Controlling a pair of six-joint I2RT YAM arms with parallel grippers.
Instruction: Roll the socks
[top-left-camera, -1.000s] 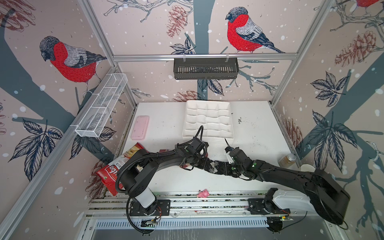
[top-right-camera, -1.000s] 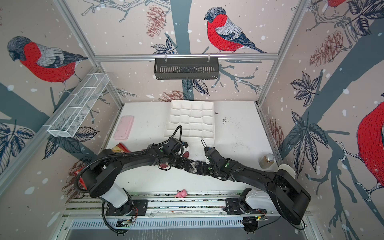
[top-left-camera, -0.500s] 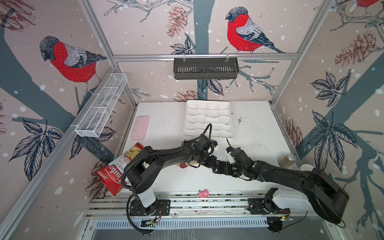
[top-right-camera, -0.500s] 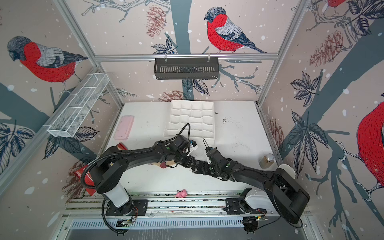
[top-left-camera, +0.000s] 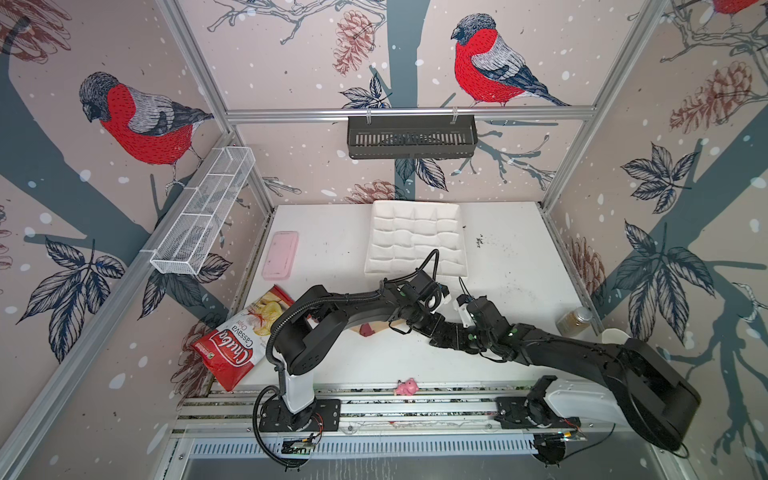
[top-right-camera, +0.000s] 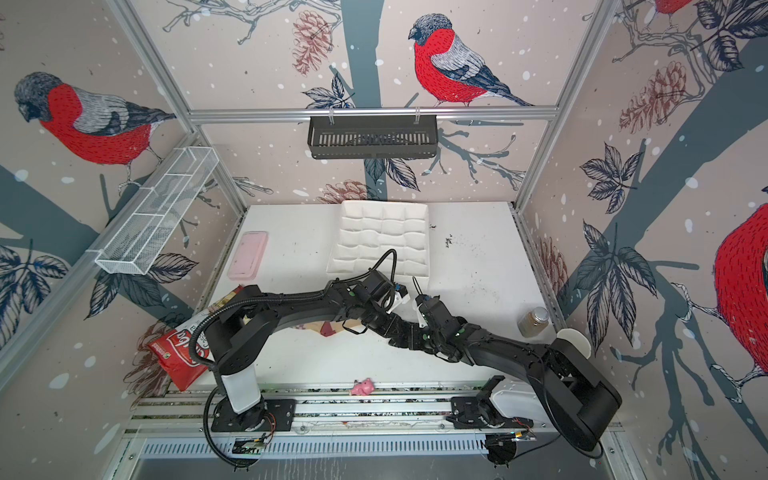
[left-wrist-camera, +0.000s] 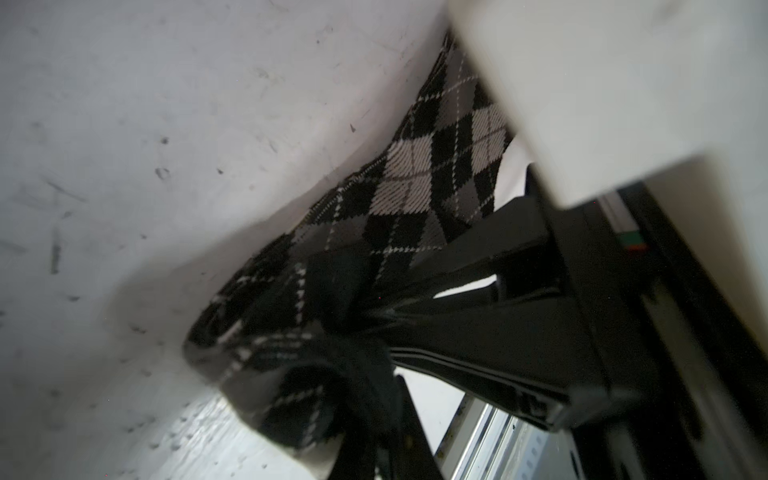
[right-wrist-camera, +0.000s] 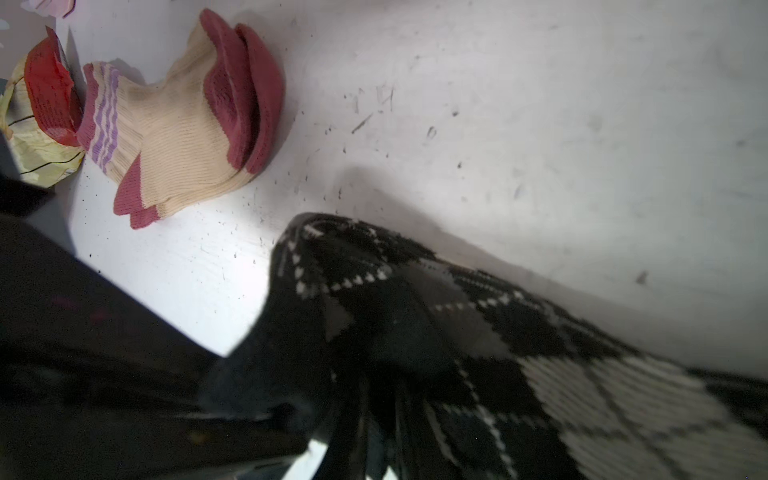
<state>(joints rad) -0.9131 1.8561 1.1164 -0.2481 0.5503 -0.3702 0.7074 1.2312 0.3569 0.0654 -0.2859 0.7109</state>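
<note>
The black-grey-white argyle sock (left-wrist-camera: 419, 183) lies bunched on the white table between my two grippers, near the middle front in both top views (top-left-camera: 445, 332) (top-right-camera: 395, 331). My left gripper (left-wrist-camera: 386, 424) is shut on one gathered end of it. My right gripper (right-wrist-camera: 374, 415) is part open around the same sock (right-wrist-camera: 519, 332), whose fabric drapes over the fingers. The two grippers almost touch (top-left-camera: 428, 326) (top-left-camera: 455, 337). The tan sock (right-wrist-camera: 178, 124), with maroon toe and heel and purple stripes, lies folded and free; in the top views it peeks out from under the left arm (top-left-camera: 365, 329).
A red-and-white chips bag (top-left-camera: 239, 340) lies at the front left, touching the tan sock. A pink case (top-left-camera: 280, 254) and a white compartment tray (top-left-camera: 415, 237) sit further back. A jar (top-left-camera: 575, 319) and a white cup (top-left-camera: 614, 334) stand at the right. A pink toy (top-left-camera: 406, 387) rests on the front rail.
The left wrist has swung right and toward the right gripper, dragging its end of the argyle sock along. The right arm has barely moved.
</note>
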